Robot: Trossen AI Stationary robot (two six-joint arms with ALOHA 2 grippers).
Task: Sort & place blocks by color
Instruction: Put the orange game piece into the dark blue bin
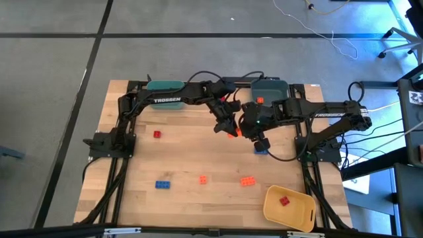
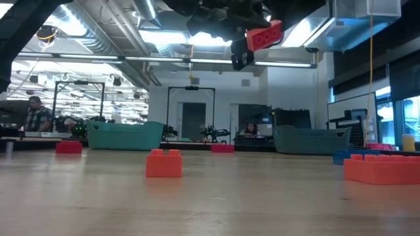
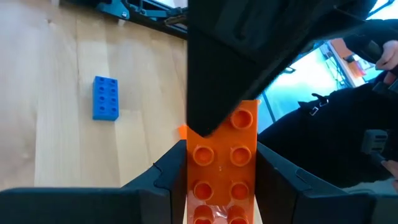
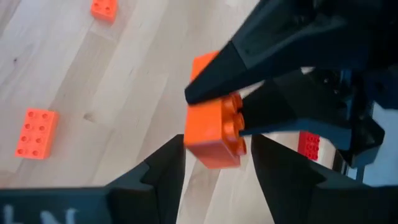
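An orange oblong block (image 1: 232,133) hangs in mid-air over the table's middle, with my left gripper (image 1: 227,127) shut on it. The low view shows the block (image 2: 264,36) high above the tabletop. My right gripper (image 4: 217,146) is open at the block's free end (image 4: 208,134). One finger stands by the studded face and one by the underside, both close to it. Loose blocks lie on the table: red (image 1: 156,134), blue (image 1: 162,184), two orange (image 1: 203,179) (image 1: 248,180), and a blue one (image 1: 261,151) below my right arm. My left gripper pinches the orange block's two long sides (image 3: 191,186) between its two fingers, at the end nearer its wrist. The fingers come from the table's left, slanting down, and lie along the block. The block's far end sticks out past the fingertips, studs towards the table's back, clear of the table.
A teal bin (image 1: 165,86) stands at the back left. At the back right a grey-blue bin (image 1: 274,84) holds an orange block (image 1: 260,100). A yellow bin (image 1: 294,213) at the front right holds a red block (image 1: 285,201). Bare wood lies between the loose blocks.
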